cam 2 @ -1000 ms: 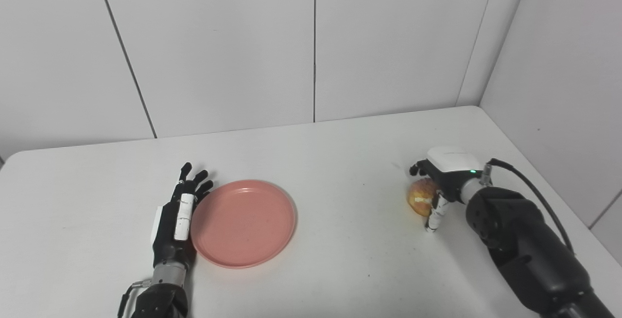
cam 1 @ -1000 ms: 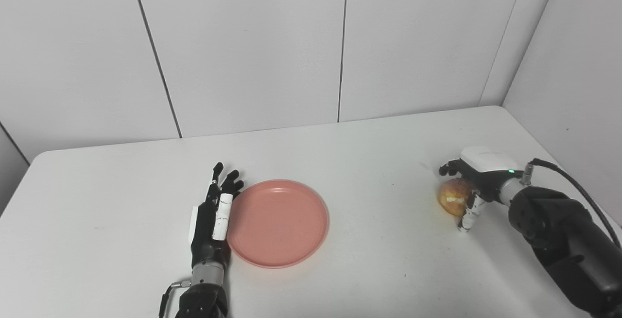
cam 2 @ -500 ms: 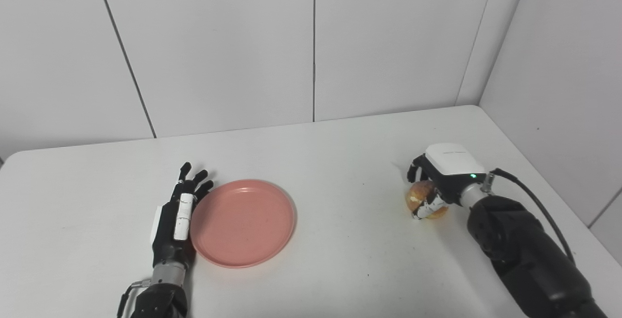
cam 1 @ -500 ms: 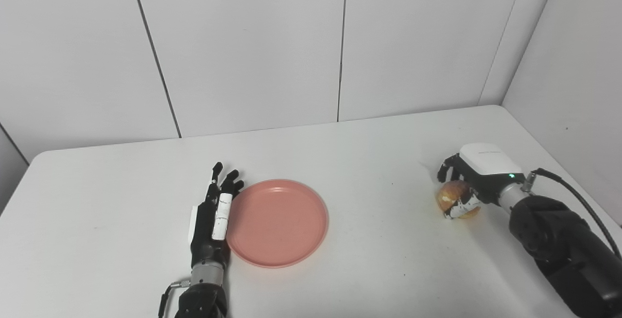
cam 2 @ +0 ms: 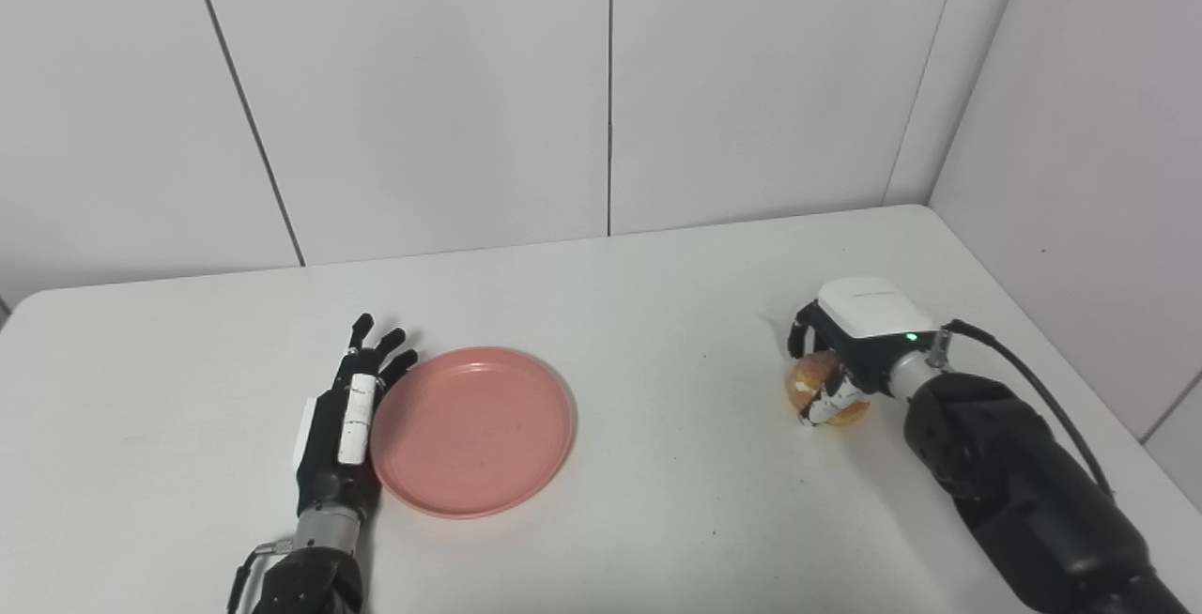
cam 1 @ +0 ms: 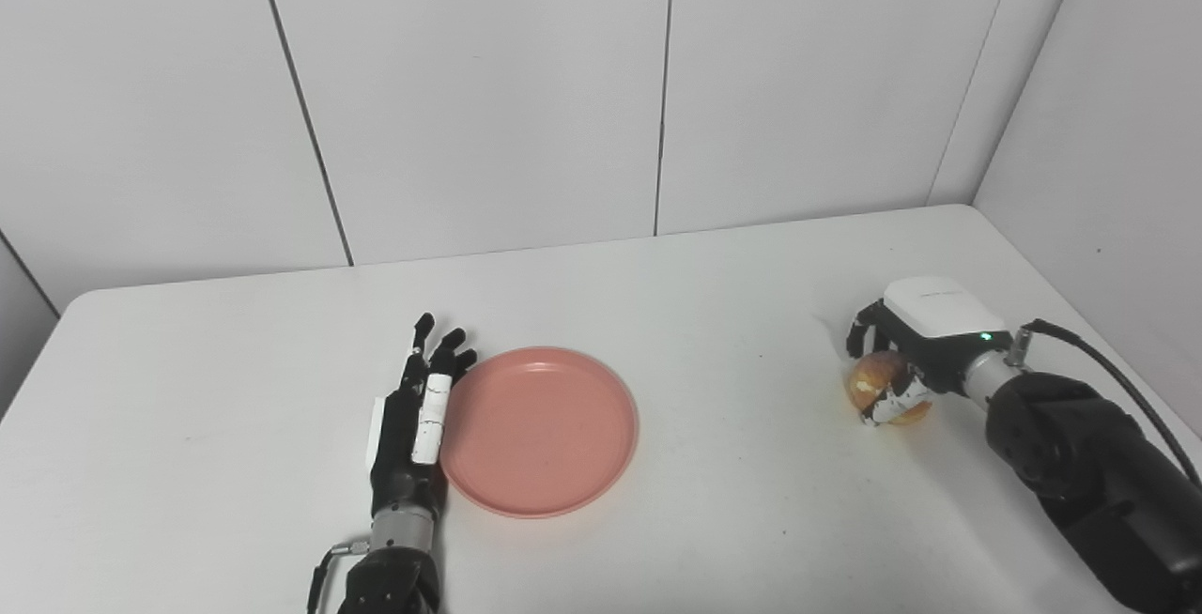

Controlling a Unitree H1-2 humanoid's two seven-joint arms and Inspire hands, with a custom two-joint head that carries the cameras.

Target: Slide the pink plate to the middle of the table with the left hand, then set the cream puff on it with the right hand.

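Now the right hand (cam 1: 909, 351) clasps the cream puff (cam 1: 875, 383) near the tabletop's (cam 1: 732, 501) right edge, while the flat, spread left hand (cam 1: 413, 419) touches the pink plate (cam 1: 540, 429).

From my seat at the controls I see a white surface (cam 1: 714, 295) with rounded far corners, pushed into a corner of the room. Behind it runs a back wall (cam 1: 470, 98) of pale grey panels, split by thin dark vertical seams; the left seams lean slightly in my view. A second wall (cam 2: 1080, 154) of the same plain grey closes in on the right, meeting the back wall at the corner. The light is even and soft, leaving only faint shadows on the tabletop.
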